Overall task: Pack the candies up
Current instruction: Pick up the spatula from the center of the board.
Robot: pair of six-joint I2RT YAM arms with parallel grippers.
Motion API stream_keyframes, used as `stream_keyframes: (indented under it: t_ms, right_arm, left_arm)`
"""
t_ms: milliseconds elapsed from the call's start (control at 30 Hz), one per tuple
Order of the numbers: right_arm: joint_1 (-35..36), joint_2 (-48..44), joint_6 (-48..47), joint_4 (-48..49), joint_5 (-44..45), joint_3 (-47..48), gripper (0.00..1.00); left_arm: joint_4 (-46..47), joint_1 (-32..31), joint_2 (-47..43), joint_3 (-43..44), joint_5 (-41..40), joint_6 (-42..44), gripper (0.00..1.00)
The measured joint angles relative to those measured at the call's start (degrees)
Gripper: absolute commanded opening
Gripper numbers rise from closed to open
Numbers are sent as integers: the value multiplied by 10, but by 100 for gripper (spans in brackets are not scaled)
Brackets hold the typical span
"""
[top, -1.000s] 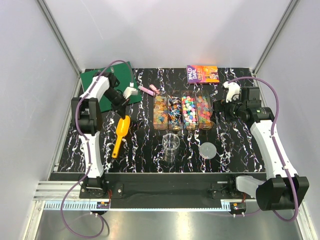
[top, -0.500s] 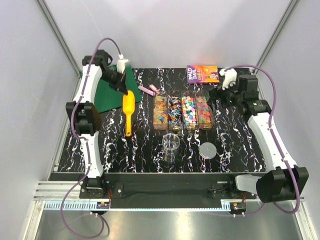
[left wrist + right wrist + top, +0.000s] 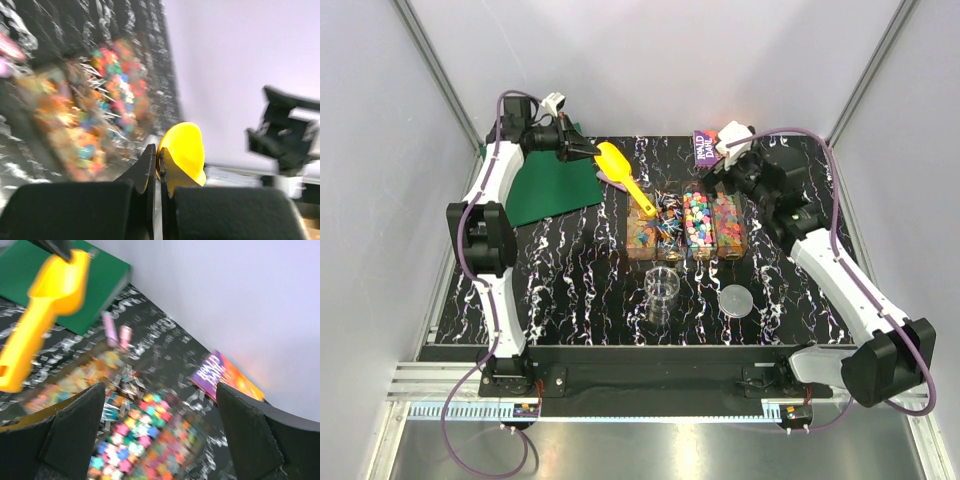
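Many tiny multicoloured candies (image 3: 698, 222) fill a clear divided box (image 3: 732, 248) at the table's middle back; they also show in the left wrist view (image 3: 112, 85) and the right wrist view (image 3: 145, 437). My left gripper (image 3: 588, 152) is shut on the rim of a yellow scoop (image 3: 623, 176), held in the air with its handle pointing down towards the box. The scoop also shows in the left wrist view (image 3: 185, 152) and the right wrist view (image 3: 42, 310). My right gripper (image 3: 712, 172) is open and empty above the box's far right side. A clear cup (image 3: 661, 288) stands in front of the box.
A round clear lid (image 3: 736, 300) lies right of the cup. A green mat (image 3: 548, 190) lies at the back left. Pink highlighter pens (image 3: 116, 330) lie behind the box. A purple and orange book (image 3: 700, 146) lies at the back, partly behind my right gripper.
My left gripper has lifted the scoop off the table and swung it up and right, towards the box. My right gripper has moved left and back, over the box.
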Motion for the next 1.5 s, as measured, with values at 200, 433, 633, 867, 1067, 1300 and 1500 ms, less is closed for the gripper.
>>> stream_keyframes:
  t_ms: [200, 433, 633, 867, 1067, 1300, 1500]
  right_arm:
    - [63, 9, 33, 20, -15, 17, 94]
    - [98, 11, 61, 28, -45, 22, 94]
    - [123, 60, 75, -54, -63, 117, 92]
    - [169, 94, 57, -111, -33, 151, 90]
    - [223, 112, 28, -98, 43, 126, 90]
    - [240, 141, 9, -74, 104, 124, 91]
    - [240, 146, 4, -63, 126, 123, 92]
  left_arm:
    - [120, 0, -2, -61, 47, -135, 0]
    - [184, -1, -7, -103, 48, -199, 0]
    - [182, -2, -19, -103, 36, -197, 0]
    - [155, -3, -39, -106, 10, -189, 0]
    - [139, -7, -49, -112, -6, -186, 0]
    - [132, -9, -50, -128, -7, -186, 0]
    - [128, -8, -50, -140, -7, -186, 0]
